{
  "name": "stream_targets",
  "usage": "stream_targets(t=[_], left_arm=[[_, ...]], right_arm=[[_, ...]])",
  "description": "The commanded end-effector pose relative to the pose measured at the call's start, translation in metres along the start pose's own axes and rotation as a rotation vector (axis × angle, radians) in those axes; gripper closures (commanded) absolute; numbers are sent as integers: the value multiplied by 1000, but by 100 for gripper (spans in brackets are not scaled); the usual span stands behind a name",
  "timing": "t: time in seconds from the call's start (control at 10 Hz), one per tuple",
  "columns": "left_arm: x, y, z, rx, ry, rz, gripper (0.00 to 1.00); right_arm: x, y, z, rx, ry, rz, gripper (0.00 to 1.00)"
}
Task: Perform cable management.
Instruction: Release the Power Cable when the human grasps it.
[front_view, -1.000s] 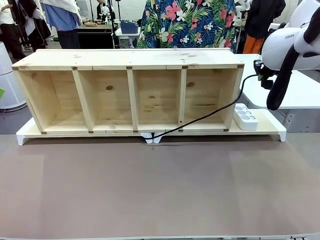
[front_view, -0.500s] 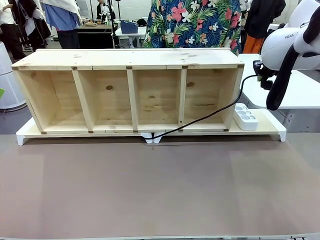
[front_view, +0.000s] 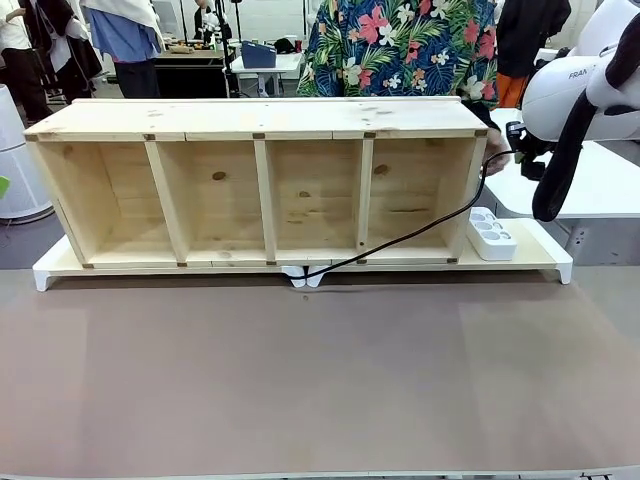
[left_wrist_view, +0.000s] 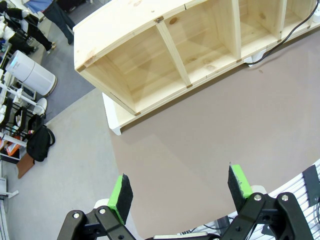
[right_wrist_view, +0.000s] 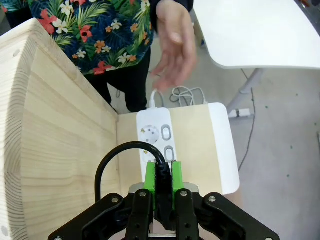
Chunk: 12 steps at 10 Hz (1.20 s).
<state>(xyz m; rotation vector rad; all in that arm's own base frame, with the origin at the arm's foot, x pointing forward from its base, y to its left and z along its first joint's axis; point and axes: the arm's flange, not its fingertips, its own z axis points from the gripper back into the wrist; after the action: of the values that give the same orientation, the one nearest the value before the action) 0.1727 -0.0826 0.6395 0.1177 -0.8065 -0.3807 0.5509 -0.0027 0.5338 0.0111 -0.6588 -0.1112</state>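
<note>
- On my brown bench (front_view: 320, 380), the wooden shelf (front_view: 260, 185) has four open compartments.
- The cable (front_view: 400, 240) runs diagonally from near-centre up right, across the rightmost compartment.
- My right hand (right_wrist_view: 160, 182) pinches its plug end above the power strip (right_wrist_view: 159, 137); my left hand (left_wrist_view: 180, 192) gapes wide.

place: robotics lab | evidence: white Franka arm (front_view: 585, 85); work tables (front_view: 600, 180); equipment bench (front_view: 215, 60) behind; grey floor (left_wrist_view: 65, 165)

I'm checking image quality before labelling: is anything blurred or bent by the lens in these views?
Right wrist view: the person's hand is motion-blurred, while the cable between the right gripper pads is sharp. Left wrist view: wide-angle distortion bows the wooden shelf into a curve. Front view: sharp, evenly lit, with straight shelf edges.
</note>
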Motion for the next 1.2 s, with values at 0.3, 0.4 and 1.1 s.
stream_targets(t=[0.3, 0.4, 1.1], left_arm=[[1, 1, -1, -3, -10, -3, 0], [1, 1, -1, -3, -10, -3, 0], [1, 1, -1, -3, -10, -3, 0]], right_arm=[[1, 0, 1, 1, -9, -2, 85], [1, 0, 1, 1, -9, -2, 85], [1, 0, 1, 1, -9, -2, 85]])
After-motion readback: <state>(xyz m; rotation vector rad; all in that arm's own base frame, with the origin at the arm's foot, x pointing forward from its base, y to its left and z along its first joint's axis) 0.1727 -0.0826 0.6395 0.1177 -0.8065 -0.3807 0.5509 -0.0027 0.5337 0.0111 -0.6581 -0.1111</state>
